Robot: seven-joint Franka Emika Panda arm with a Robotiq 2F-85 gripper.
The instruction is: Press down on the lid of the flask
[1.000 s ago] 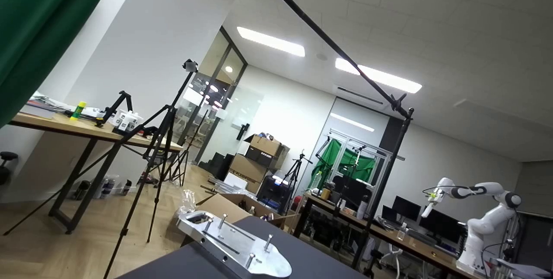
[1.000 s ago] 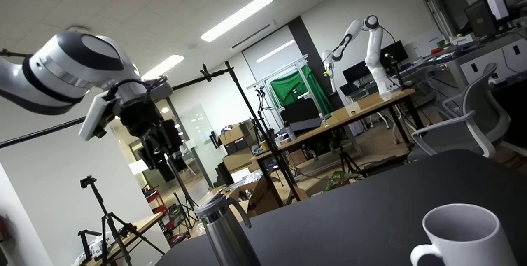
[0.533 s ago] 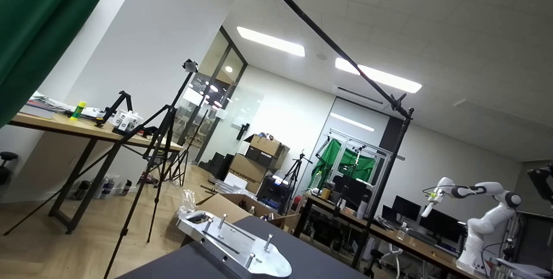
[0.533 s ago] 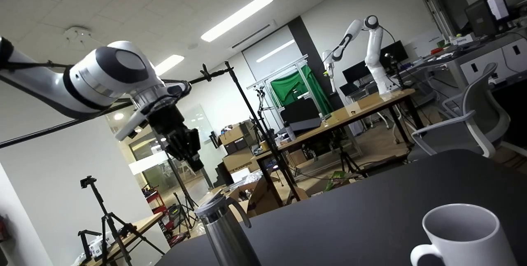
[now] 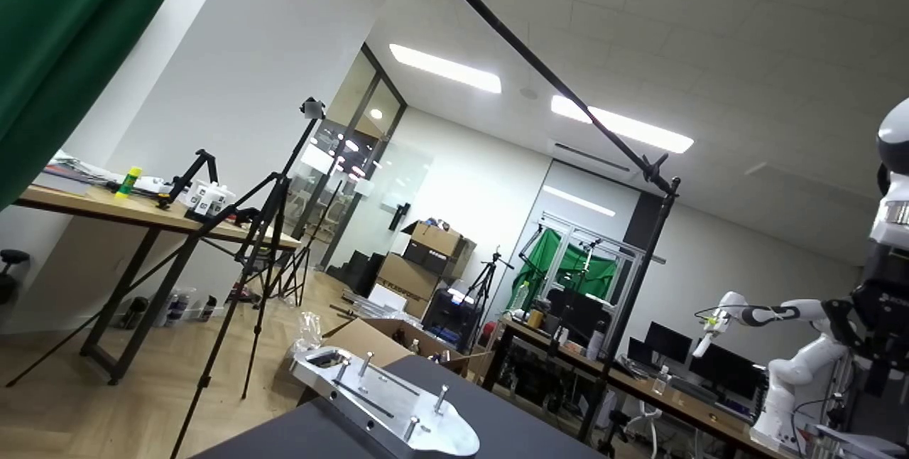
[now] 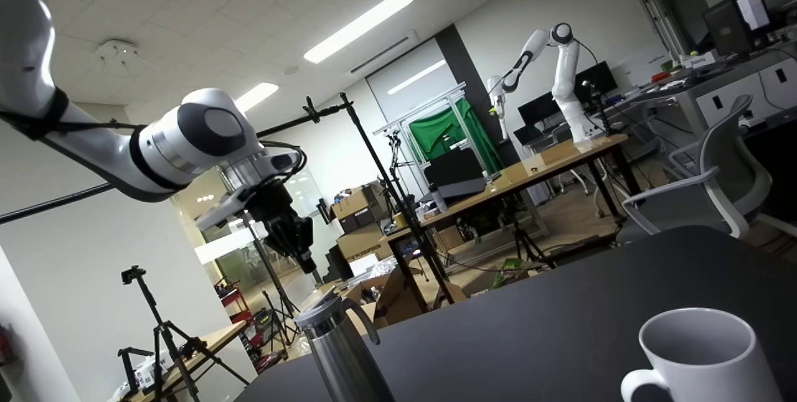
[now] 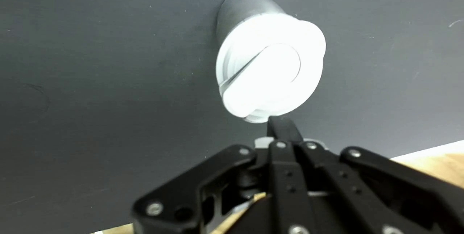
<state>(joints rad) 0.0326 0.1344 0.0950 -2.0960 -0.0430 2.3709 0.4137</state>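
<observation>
Currently, the pincer (image 7: 284,129) hangs fully closed, gripping nothing. Below it, not touching, stands the flask (image 6: 348,358), lid (image 7: 272,67) uppermost. Well apart from the pincer, I observe a white mug (image 6: 713,380) on the dark surface (image 6: 529,333).

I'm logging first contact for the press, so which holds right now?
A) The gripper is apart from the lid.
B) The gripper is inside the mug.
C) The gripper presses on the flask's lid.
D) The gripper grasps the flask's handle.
A: in an exterior view, a gap shows between the gripper and the lid of the flask.
</observation>
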